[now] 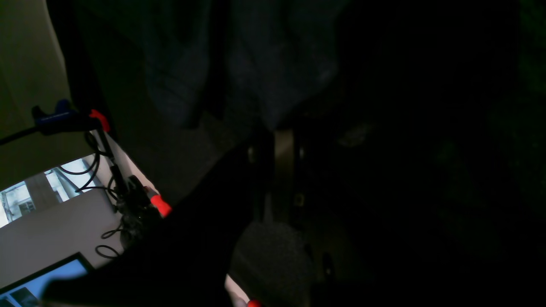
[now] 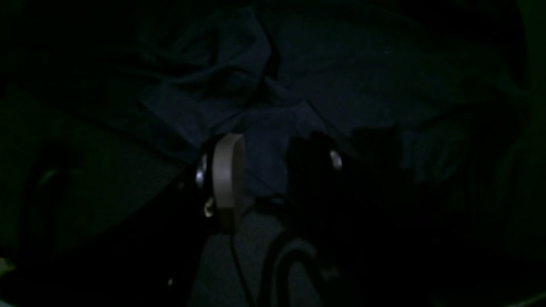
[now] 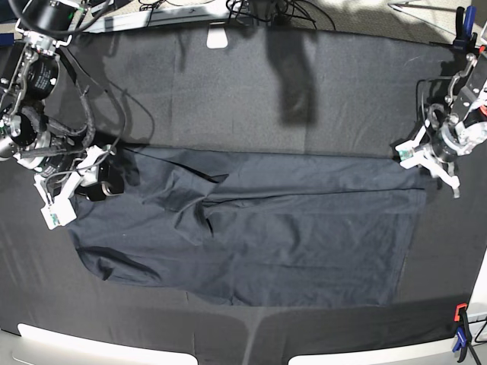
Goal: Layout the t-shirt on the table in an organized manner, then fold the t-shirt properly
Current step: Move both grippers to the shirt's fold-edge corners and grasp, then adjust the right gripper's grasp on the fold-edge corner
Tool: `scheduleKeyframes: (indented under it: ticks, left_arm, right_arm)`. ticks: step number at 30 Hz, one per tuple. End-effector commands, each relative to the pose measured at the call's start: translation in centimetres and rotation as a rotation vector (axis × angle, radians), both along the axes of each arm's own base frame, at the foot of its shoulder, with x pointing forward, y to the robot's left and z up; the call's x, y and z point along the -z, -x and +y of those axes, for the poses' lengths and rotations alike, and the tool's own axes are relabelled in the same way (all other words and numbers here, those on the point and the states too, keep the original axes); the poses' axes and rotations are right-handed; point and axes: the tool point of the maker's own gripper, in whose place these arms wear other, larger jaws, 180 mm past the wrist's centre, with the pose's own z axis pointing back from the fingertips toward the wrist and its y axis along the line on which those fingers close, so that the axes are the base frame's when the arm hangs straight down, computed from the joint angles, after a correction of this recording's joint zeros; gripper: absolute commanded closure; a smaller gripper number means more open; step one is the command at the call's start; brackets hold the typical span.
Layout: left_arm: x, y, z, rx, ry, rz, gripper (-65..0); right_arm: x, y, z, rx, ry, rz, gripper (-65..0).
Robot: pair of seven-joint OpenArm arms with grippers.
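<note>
The dark grey t-shirt (image 3: 289,228) lies spread wide across the black table (image 3: 228,84), wrinkled at its left part. My left gripper (image 3: 415,158) is at the shirt's far right upper corner. In the left wrist view it (image 1: 277,132) is shut on a bunch of the shirt (image 1: 256,64), which hangs from it. My right gripper (image 3: 99,181) is above the shirt's left upper edge. In the right wrist view it (image 2: 266,170) stands open, with the shirt (image 2: 298,76) lying well below its fingers. The neck label is not visible.
Orange-and-blue clamps sit at the table's right edge, at the back (image 3: 461,23) and the front (image 3: 459,334); one also shows in the left wrist view (image 1: 55,117) with cables beside it. A white piece (image 3: 217,38) sits at the back edge. Both wrist views are very dark.
</note>
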Motion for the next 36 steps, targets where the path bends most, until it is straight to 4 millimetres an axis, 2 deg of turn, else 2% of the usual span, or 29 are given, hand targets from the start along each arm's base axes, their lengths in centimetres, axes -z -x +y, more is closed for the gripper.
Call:
scheduleKeyframes:
  ticks: [1,6,9,15,22,27,31,36]
  left_arm:
    - [-0.8,-0.7,0.3,0.003,-0.001,-0.021,0.0]
    - [-0.8,-0.7,0.2,0.003,0.001,-0.021,0.0]
    - [-0.8,-0.7,0.3,0.001,-0.001,-0.02,0.0]
    - [-0.8,-0.7,0.2,0.003,0.002,-0.022,0.0]
    - [-0.8,-0.7,0.2,0.003,0.001,-0.023,0.0]
    - [-0.8,-0.7,0.2,0.004,0.001,-0.022,0.0]
    - [-0.8,-0.7,0.2,0.004,-0.001,-0.023,0.0]
    - [-0.8,-0.7,0.3,0.003,-0.001,-0.022,0.0]
  right_arm:
    - [-1.8,-0.8,0.1,-0.022,0.0,-0.073,-24.4]
    - [-2.3,-0.6,0.6,-0.046,-0.036,-0.074,-24.4]
    - [-1.0,0.0,-1.0,-0.017,0.052,-0.029,-24.4]
    - [1.2,2.5,-3.3,-0.009,0.15,0.066,-24.3]
    - [1.5,4.8,-6.3,-0.023,0.351,0.044,-24.1]
    - [1.0,5.0,-7.8,-0.085,0.531,0.008,-24.1]
    - [1.0,4.8,-7.7,-0.139,0.597,0.004,-24.1]
    - [3.2,5.8,-6.3,-0.22,0.652,0.036,-24.1]
